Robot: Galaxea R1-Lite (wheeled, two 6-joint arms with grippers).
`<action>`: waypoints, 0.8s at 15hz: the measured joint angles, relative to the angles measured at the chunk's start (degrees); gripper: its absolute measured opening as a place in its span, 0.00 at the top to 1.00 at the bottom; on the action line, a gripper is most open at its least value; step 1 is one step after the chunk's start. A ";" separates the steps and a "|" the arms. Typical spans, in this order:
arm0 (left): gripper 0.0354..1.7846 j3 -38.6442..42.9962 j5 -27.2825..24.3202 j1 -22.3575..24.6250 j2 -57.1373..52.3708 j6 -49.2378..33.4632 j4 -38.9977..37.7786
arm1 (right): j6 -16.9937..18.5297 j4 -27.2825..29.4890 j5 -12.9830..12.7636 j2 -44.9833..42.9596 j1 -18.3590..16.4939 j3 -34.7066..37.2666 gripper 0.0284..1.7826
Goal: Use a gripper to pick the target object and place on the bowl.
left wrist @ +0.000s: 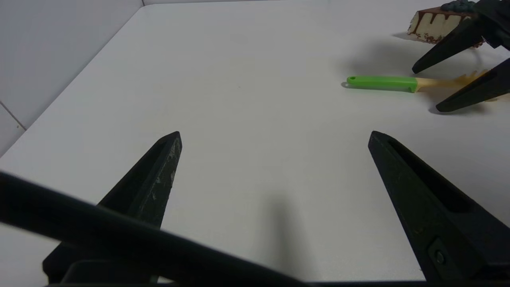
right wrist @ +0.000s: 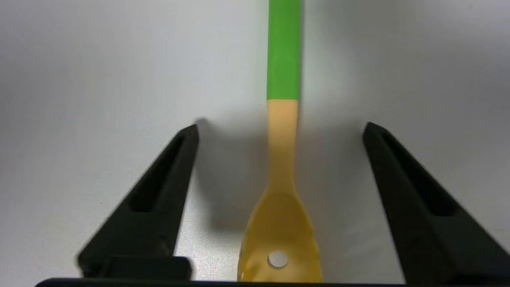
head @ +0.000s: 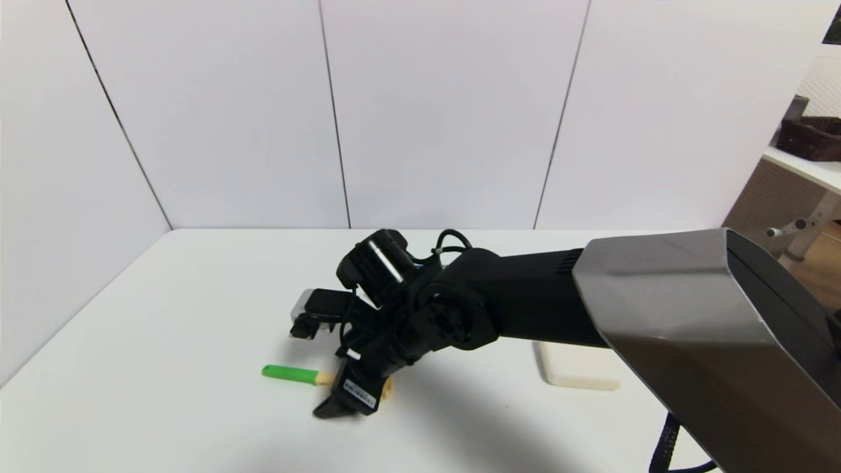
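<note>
The pasta spoon lies flat on the white table, its green handle pointing left. Its pale yellow head with a hole is under my right gripper. My right gripper is low over the table and open. In the right wrist view its fingers stand apart on either side of the spoon's yellow neck, not touching it. My left gripper is open and empty above bare table, well short of the spoon. It is out of the head view. The bowl is not in sight.
A flat off-white block lies on the table under my right forearm. A toy cake slice, brown and cream, sits beyond the right gripper. White walls close the table at the back and left.
</note>
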 joint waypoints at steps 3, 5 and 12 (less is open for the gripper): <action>0.06 0.00 0.00 0.00 0.00 0.04 0.00 | 0.00 0.13 -0.06 0.04 -0.09 0.16 0.46; 0.06 0.00 0.00 0.00 0.00 0.04 0.00 | 0.00 0.18 -0.09 0.04 -0.09 0.24 0.55; 0.06 0.00 0.00 0.00 0.00 0.04 0.00 | 0.11 0.22 -0.09 0.04 -0.06 0.27 0.95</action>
